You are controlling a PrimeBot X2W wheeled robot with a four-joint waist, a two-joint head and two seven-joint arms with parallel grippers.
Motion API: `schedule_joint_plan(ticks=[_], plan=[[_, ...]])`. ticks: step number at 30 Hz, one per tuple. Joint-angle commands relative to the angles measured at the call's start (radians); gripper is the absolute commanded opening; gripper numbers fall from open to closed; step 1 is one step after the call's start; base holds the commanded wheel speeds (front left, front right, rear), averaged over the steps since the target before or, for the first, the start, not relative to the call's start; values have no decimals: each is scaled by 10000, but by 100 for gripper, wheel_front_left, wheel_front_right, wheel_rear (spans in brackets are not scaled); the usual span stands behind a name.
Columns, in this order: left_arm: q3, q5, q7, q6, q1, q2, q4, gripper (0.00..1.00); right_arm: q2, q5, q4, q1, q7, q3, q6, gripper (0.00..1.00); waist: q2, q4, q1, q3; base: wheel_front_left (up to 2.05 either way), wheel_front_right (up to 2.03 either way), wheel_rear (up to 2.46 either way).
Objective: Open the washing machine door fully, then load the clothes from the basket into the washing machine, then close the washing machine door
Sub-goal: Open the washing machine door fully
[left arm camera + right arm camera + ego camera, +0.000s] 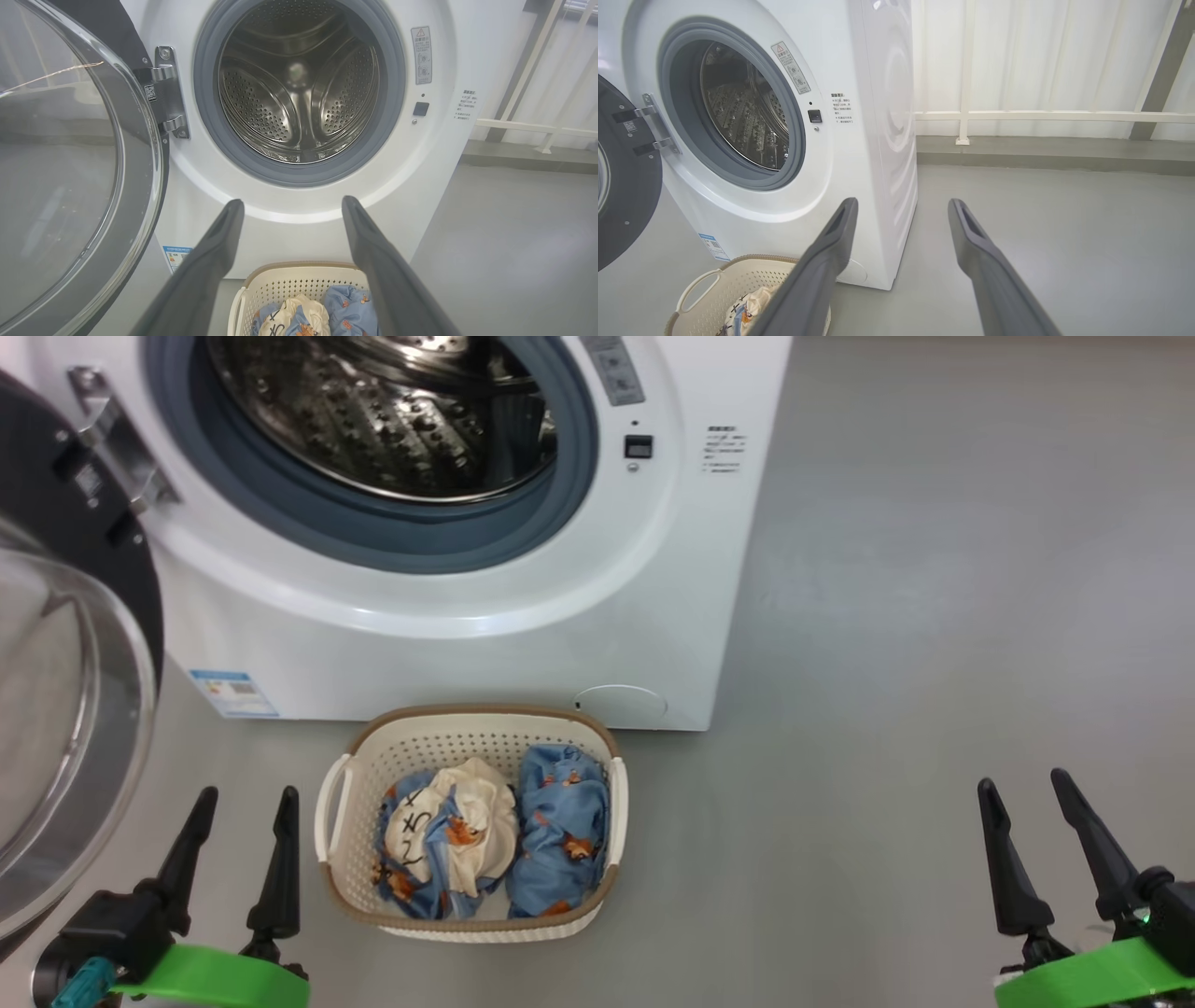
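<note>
Two clothes bundles (448, 831) near left hand (248, 793)

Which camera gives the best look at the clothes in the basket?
The head view: both bundles of clothes lie in full sight from above in the basket. The left wrist view cuts them off at its bottom edge; in the right wrist view a finger hides most of them.

Grey floor (934, 569) meets a white rail (1055, 115) before pale curtains (1041, 56).
</note>
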Motion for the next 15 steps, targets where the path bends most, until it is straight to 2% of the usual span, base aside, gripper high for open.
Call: schedule_joint_plan(ticks=[1, 15], plan=[[358, 34, -65, 6, -60, 351, -344, 100, -126, -41, -219, 59, -103, 129, 44, 100, -1, -313, 0, -153, 0, 0, 0], [509, -75, -65, 6, 312, 330, -491, 100, -87, -23, -223, 341, -103, 70, 44, 100, -1, -800, 0, -414, 0, 0, 0]])
